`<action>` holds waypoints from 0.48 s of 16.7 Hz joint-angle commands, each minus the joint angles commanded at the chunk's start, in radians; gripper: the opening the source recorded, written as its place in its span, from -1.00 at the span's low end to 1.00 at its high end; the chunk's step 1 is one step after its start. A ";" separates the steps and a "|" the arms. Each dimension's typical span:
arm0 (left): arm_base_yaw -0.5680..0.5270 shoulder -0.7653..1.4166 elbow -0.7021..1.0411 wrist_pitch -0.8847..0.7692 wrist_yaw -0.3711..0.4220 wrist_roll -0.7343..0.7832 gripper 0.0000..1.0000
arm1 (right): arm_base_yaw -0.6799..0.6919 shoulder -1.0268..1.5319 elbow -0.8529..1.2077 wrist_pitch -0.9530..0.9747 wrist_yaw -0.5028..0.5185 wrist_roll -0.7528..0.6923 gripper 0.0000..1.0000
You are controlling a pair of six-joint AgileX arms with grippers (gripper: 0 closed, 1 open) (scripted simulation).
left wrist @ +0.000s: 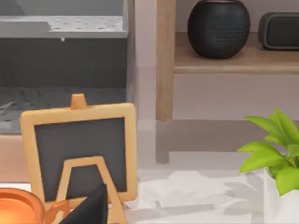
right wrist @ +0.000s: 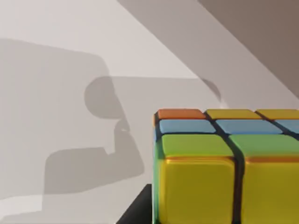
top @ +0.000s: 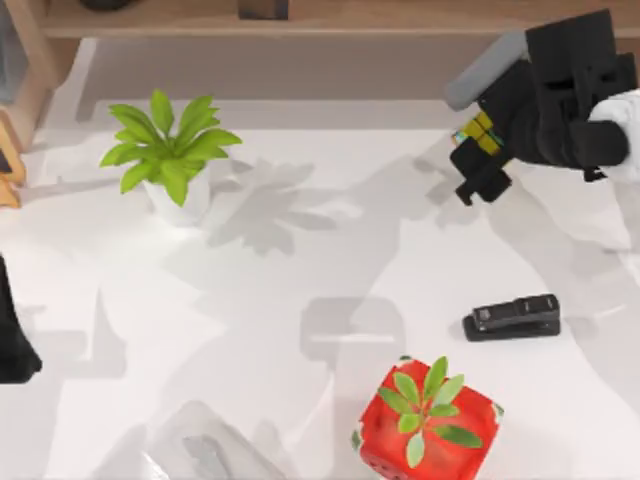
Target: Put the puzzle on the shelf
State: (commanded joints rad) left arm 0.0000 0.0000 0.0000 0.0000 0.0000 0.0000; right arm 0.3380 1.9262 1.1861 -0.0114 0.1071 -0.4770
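Your right gripper's (top: pixel 478 150) jaws are clamped on the puzzle (top: pixel 479 132), held above the table (top: pixel 330 250) in the upper right of the top view, just short of the shelf (top: pixel 380 18) along the top edge. The right wrist view shows its yellow, green and blue tiles close up. Your left gripper (top: pixel 15 345) sits parked at the left edge; you cannot tell how its jaws stand. On the white table you have a potted plant (top: pixel 172 150) upper left, a stapler (top: pixel 512 317) lower right, and a red box (top: pixel 428 425) at the bottom.
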 joint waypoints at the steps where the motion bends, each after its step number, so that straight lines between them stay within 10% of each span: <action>1: 0.000 0.000 0.000 0.000 0.000 0.000 1.00 | 0.036 0.002 -0.056 0.148 0.015 0.026 -1.00; 8: 0.000 0.000 0.000 0.000 0.000 0.000 1.00 | 0.125 0.039 -0.299 1.026 0.127 0.252 -1.00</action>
State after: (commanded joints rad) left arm 0.0000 0.0000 0.0000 0.0000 0.0000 0.0000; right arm 0.4629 1.9650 0.8873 1.0146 0.2339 -0.2247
